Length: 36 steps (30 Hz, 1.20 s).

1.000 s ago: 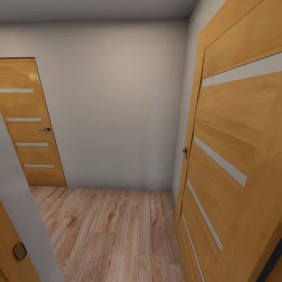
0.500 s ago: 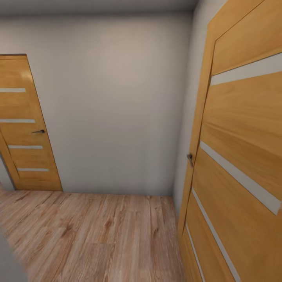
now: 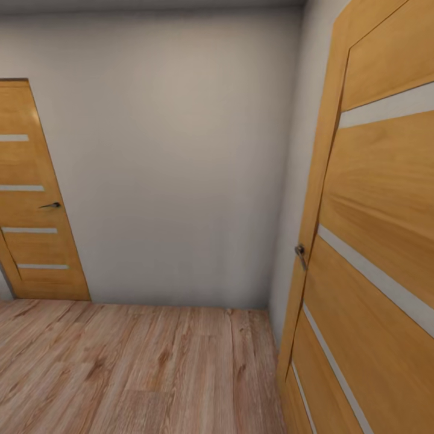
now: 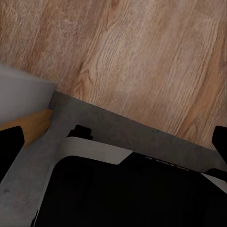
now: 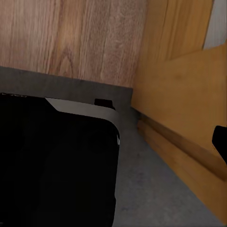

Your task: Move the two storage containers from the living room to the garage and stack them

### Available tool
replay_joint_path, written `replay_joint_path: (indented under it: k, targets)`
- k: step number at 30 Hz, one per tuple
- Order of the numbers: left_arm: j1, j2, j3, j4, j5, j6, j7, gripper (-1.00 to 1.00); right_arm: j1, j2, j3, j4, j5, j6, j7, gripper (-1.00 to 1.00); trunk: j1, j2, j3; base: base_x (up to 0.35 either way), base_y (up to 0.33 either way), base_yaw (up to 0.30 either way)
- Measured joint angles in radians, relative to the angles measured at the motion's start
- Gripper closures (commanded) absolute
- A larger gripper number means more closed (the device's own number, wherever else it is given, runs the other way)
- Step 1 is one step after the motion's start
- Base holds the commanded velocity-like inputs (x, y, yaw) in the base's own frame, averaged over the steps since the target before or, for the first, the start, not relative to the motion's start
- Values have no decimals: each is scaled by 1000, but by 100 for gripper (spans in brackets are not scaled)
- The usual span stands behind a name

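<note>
The two storage containers are out of view. In the left wrist view my left gripper [image 4: 116, 142] is open, one black fingertip at each side edge and nothing between them. It hangs over my black base [image 4: 127, 189], which stands on dark grey concrete floor [image 4: 142, 132] where that meets light wood planks [image 4: 142, 52]. In the right wrist view one black fingertip [image 5: 220, 138] of my right gripper sits at the picture's edge, set wide and empty, close to an orange wooden door [image 5: 189, 94].
The head view looks into a small hallway with wood plank flooring [image 3: 138, 367] and a pale grey wall [image 3: 175, 163] straight ahead. A closed wooden door [image 3: 30, 199] stands at the far left. A second wooden door [image 3: 374, 253] with a handle [image 3: 299, 253] is very close on the right.
The whole head view has shifted: the camera has advanced into the hallway. The grey wall edge and door at the near left have left the picture. The right door looms closer.
</note>
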Motion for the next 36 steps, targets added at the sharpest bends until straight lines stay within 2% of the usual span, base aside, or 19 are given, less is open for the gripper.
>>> replay_joint_path:
  k: [14,30,36]
  targets:
    - [0,-2,0,0,1,0,0,-100,0,0,0,0,0,0,0,-100,0,0,0,16,20,0]
    - [0,2,0,0,1,1,0,-100,0,1,0,0,-3,0,-1,-100,0,0,0,304,0,0]
    - [0,2,0,0,2,1,0,-100,0,0,0,0,-2,-1,-1,-100,0,0,0,322,0,191]
